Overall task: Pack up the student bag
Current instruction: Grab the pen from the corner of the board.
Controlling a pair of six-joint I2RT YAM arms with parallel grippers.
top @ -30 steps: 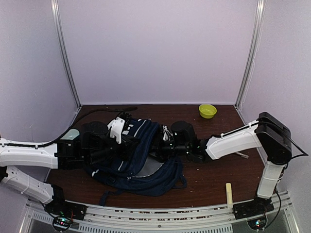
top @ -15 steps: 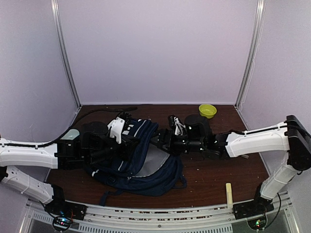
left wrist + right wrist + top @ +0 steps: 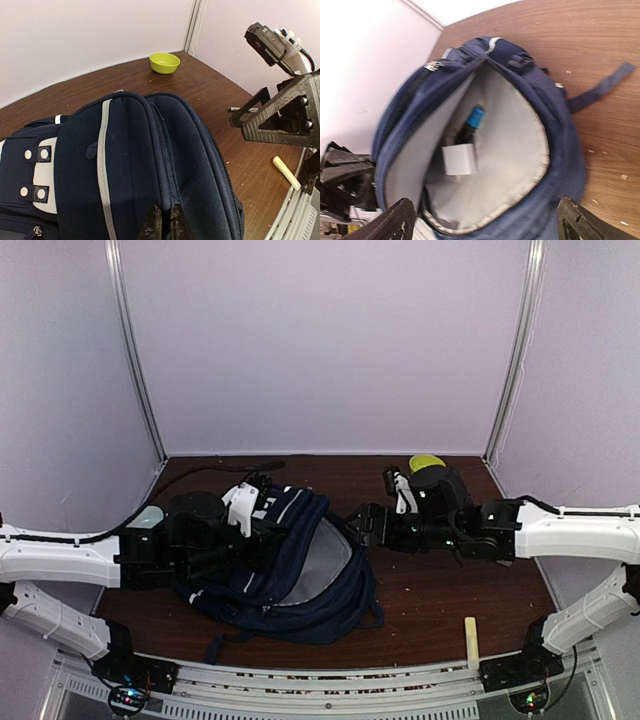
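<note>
The student bag, a navy backpack with a white stripe, lies left of the table's middle with its main pocket gaping and its grey lining showing. My left gripper is shut on a fold of the bag's top seam and holds it up. My right gripper is open and empty, just right of the bag's mouth. In the right wrist view its jaws stand wide apart in front of the bag. Inside lie a white block and a dark marker with a blue cap.
A yellow-green bowl sits at the back right, partly behind the right arm, and shows in the left wrist view. A pale yellow stick lies near the front right edge. A pen lies right of the bag. A black cable runs along the back left.
My right gripper has drawn back to the right, out of the bag's mouth, and the arm has stretched out. The grey lining now shows more. My left gripper has kept its hold.
</note>
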